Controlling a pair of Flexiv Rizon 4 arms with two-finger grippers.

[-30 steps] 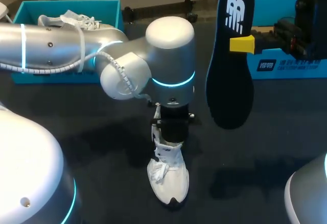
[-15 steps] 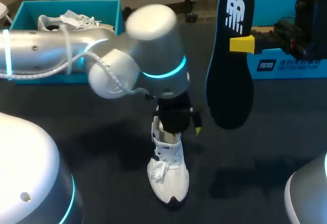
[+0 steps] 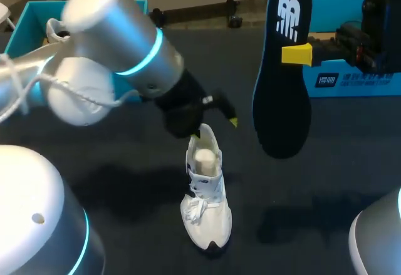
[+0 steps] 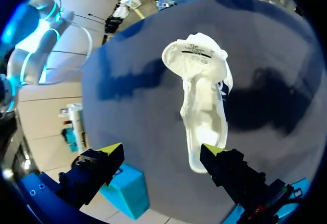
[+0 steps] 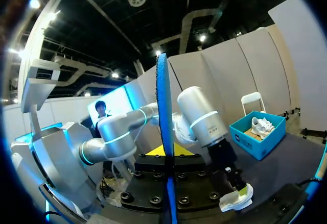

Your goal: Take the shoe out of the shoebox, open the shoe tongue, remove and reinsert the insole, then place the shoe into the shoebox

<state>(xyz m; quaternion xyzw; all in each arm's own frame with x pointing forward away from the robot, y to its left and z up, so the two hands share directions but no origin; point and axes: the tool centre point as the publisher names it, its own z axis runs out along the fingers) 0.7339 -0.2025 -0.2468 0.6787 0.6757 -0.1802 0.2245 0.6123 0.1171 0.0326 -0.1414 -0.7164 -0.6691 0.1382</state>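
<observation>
A white shoe (image 3: 205, 195) lies on the dark table, toe toward me, its collar open; it also shows in the left wrist view (image 4: 204, 101) and the right wrist view (image 5: 236, 199). My left gripper (image 3: 219, 115) hangs open just above and behind the heel, touching nothing. In its own view the left gripper (image 4: 162, 151) has its fingers spread wide, with the shoe ahead of them. A dark blue insole (image 3: 282, 74) hangs upright in the air, my right gripper (image 3: 296, 54) shut on its edge. The right wrist view shows the insole (image 5: 164, 122) edge-on between the right gripper (image 5: 166, 153) fingers.
A teal shoebox (image 3: 136, 10) at the back left holds a second white shoe (image 3: 88, 24); it also shows in the right wrist view (image 5: 244, 140). Another teal box (image 3: 357, 77) stands at the back right behind the right arm. My left arm (image 3: 119, 56) spans the left half.
My left gripper opened, let go of the shoe's collar, and rose back toward the left. The shoe stayed put. The right arm and the insole have not moved.
</observation>
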